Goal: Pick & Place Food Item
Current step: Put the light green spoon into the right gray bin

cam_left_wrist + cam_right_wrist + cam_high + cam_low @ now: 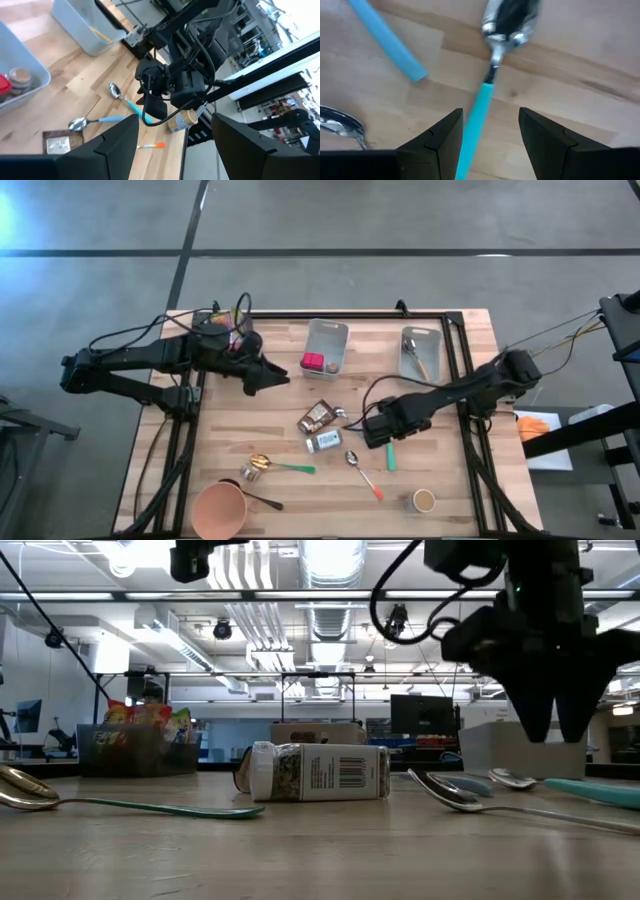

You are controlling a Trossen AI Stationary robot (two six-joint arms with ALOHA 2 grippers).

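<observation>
**Little print, none of it legible**

We find no word, brand or number that we can read. In the low view, the spice jar (318, 772) lying on its side on the tabletop (320, 850) carries a white label with a barcode and lines of small print, too fine for us to make out. The colourful snack packets (148, 720) in the dark bin behind show printed graphics, but we cannot decipher their lettering.
</observation>
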